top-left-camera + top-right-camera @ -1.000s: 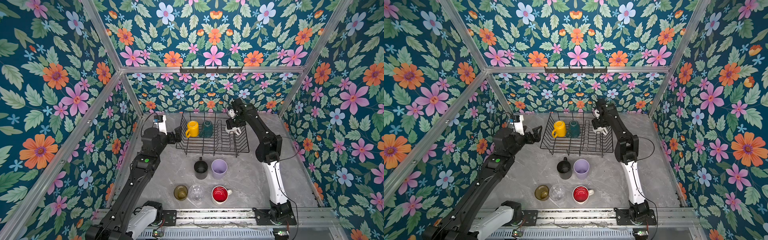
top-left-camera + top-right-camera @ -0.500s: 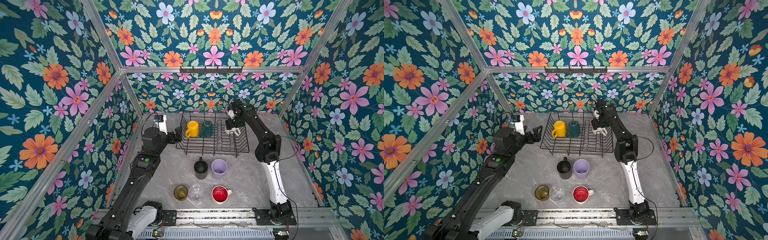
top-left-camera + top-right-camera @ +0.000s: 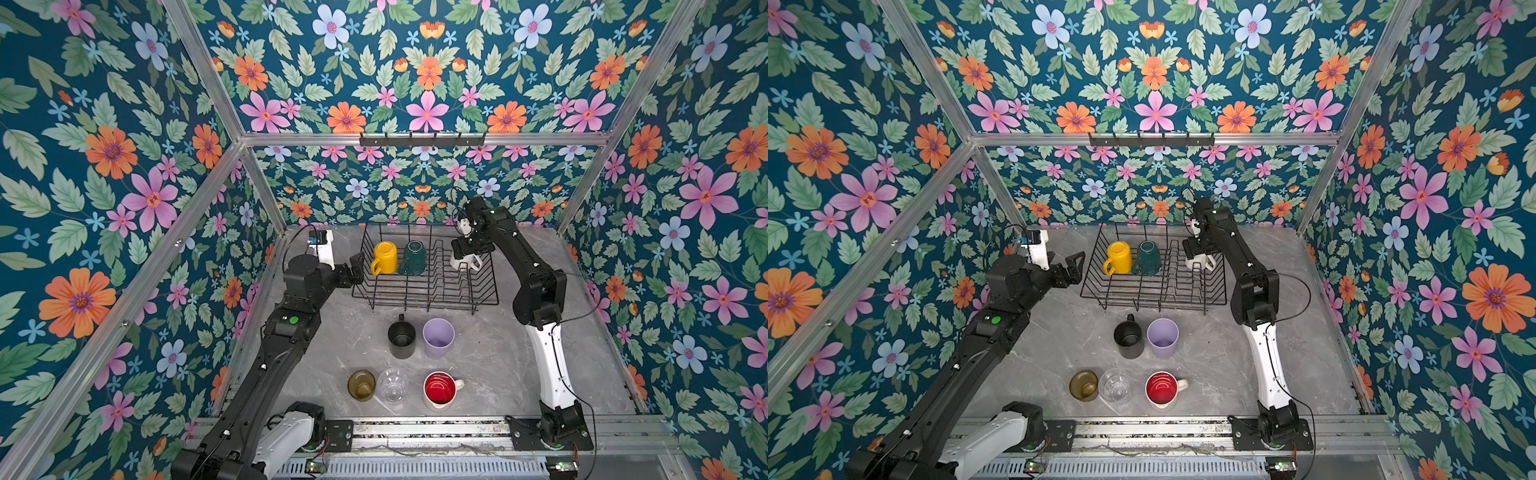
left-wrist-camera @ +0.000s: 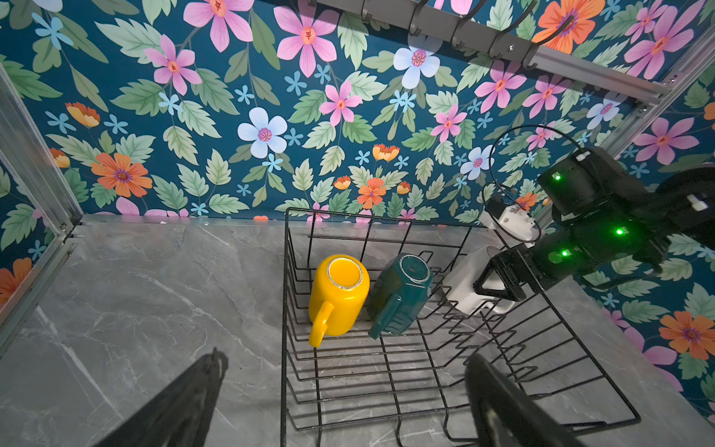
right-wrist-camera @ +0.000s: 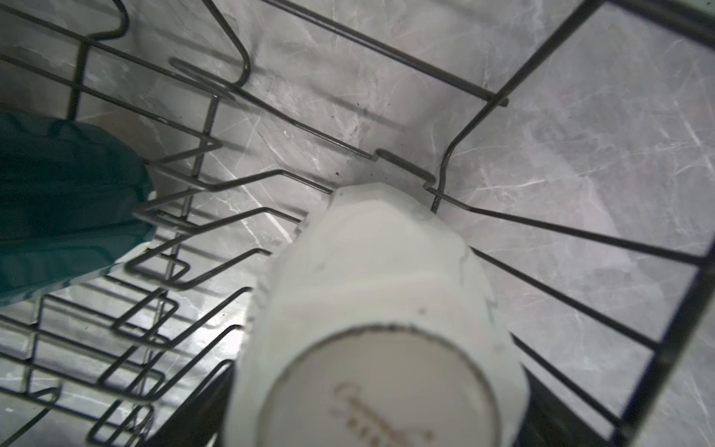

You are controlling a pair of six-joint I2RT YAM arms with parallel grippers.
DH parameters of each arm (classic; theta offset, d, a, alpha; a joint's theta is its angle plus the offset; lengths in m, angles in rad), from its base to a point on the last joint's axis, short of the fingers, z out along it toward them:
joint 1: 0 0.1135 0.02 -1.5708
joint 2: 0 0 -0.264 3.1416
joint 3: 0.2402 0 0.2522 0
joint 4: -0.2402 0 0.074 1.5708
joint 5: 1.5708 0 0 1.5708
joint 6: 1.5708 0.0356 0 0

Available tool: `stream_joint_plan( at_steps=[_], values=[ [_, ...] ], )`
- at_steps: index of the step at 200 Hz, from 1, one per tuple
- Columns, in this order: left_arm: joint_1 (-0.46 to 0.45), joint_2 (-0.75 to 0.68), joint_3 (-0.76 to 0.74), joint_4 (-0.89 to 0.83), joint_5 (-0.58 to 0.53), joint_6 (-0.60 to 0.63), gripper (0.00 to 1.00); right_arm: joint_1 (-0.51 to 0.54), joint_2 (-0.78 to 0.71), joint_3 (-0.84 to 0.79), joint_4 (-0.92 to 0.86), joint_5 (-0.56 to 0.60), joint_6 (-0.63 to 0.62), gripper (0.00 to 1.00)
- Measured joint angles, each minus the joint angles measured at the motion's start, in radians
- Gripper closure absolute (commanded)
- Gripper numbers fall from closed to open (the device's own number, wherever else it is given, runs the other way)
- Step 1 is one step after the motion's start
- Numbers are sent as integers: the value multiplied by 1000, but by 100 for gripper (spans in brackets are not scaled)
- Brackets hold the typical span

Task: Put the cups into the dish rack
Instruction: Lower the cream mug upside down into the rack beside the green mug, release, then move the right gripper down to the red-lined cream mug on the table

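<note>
The faceted cream ceramic mug (image 3: 467, 264) sat inverted, likely to drain, in the far right corner of the black wire dish rack (image 3: 490, 286). The right gripper (image 3: 466, 256) straddled it; whether its fingers pressed it could not be told. The left gripper (image 3: 357, 268) hovered beside the rack's left wall, fingers wide apart.

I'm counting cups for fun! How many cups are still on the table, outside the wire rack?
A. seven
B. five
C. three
B: five stand on the table in front of the dish rack: the black mug, the lilac tumbler, the olive glass, the clear glass and the red-inside mug.
</note>
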Motion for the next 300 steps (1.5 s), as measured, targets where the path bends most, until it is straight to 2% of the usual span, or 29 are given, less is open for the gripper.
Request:
stream_joint_plan(
  at_steps=[50,81,134,190,238,272,300],
  values=[
    [0,-3,-1,0,0,0,0,7,-183,-126,43,-2,33,13],
    [0,-3,-9,0,-3,0,0,48,-428,-381,128,-8,79,16],
    [0,-3,-16,2,-11,11,0,183,-887,-884,233,-7,165,24],
    [3,-11,-29,2,-33,25,0,360,-1199,-1202,213,1,270,32],
    [5,-20,-32,5,-37,25,0,568,-1276,-1350,196,0,357,38],
    [5,-25,-40,8,-37,25,0,694,-1228,-1403,224,-2,399,42],
    [5,-26,-42,8,-36,24,0,752,-1165,-1425,267,-11,421,47]
  ],
)
